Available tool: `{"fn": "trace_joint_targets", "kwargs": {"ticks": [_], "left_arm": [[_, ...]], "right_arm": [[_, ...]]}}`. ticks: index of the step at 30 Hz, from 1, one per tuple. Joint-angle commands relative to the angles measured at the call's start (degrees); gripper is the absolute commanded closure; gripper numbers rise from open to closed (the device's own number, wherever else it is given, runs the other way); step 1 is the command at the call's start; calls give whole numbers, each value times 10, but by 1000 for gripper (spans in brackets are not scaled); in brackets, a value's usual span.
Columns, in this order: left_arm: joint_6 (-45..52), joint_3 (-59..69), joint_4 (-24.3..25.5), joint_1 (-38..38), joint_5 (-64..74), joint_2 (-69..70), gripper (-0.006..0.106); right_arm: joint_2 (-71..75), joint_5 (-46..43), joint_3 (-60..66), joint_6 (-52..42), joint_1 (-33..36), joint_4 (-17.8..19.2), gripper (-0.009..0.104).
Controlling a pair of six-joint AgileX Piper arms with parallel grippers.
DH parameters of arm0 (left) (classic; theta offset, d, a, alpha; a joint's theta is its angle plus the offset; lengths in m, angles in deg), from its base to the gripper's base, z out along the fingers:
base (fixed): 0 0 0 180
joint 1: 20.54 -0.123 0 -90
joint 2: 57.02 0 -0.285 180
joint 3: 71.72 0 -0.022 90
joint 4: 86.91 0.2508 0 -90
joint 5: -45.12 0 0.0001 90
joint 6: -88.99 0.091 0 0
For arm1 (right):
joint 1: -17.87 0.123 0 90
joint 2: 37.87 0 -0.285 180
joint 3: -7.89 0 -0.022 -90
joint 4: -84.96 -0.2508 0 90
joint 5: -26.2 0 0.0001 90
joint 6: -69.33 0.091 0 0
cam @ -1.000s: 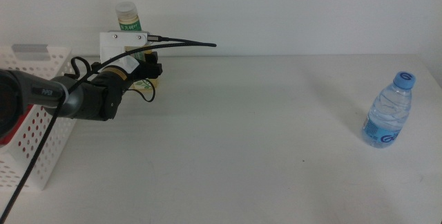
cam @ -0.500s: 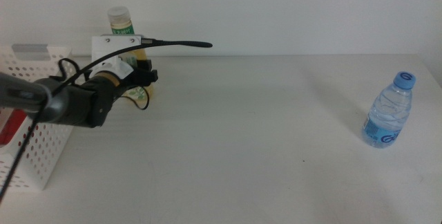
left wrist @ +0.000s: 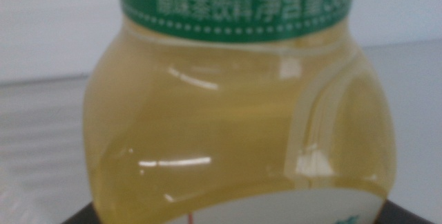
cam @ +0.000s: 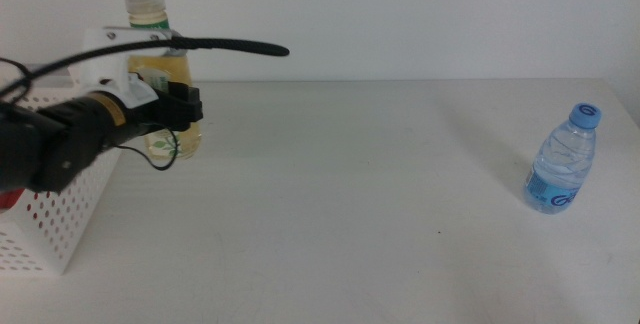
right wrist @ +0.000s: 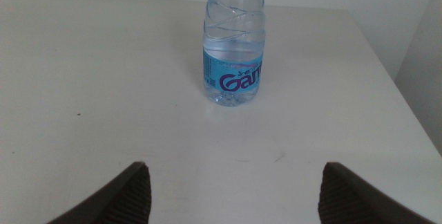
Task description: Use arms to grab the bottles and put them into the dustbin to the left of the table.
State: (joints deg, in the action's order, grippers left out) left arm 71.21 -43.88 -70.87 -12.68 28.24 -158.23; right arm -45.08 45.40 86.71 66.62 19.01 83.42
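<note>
Carrying the yellow-drink bottle [cam: 160, 74] upright at upper left, the left claw [cam: 178, 106] pinches it just right of the dustbin [cam: 62, 226], presumably for release, while the right claw [right wrist: 235, 189] waits spread before the water bottle [right wrist: 235, 41].

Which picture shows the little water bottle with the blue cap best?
The middle view shows the whole water bottle, blue cap included, standing on the table. The right wrist view is closer, with its blue label readable, but cuts off the cap. The left wrist view doesn't show it.
</note>
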Motion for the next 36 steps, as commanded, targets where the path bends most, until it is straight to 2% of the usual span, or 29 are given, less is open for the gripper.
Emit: {"fn": "trace_joint_targets", "kwargs": {"ticks": [1, 4, 7, 12, 25, 28, 30, 32, 34, 36], "left_arm": [[-53, -18, 35, 7, -10, 79, 92], [-105, -18, 78, 15, 64, 126, 92], [-139, -18, 100, 20, 128, 170, 92], [-135, -18, 102, 29, 206, 243, 91], [-130, -21, 89, 29, 241, 299, 93], [-73, -44, 31, 23, 336, 301, 93], [33, -77, -52, 4, 394, 301, 95], [133, -100, -106, -14, 438, 301, 98], [178, -131, -140, -36, 479, 301, 102], [182, -162, -148, -62, 520, 301, 105]], "right_arm": [[16, -44, -4, -1, -2, 4, 32], [16, -44, -4, -1, -2, 4, 32], [16, -44, -4, -1, -2, 4, 32], [16, -44, -4, -1, -2, 4, 32], [16, -44, -4, -1, -2, 4, 32], [16, -44, -4, -1, -2, 4, 32], [16, -44, -4, -1, -2, 4, 32], [16, -44, -4, -1, -2, 4, 32], [16, -44, -4, -1, -2, 4, 32], [16, -44, -4, -1, -2, 4, 32]]}}
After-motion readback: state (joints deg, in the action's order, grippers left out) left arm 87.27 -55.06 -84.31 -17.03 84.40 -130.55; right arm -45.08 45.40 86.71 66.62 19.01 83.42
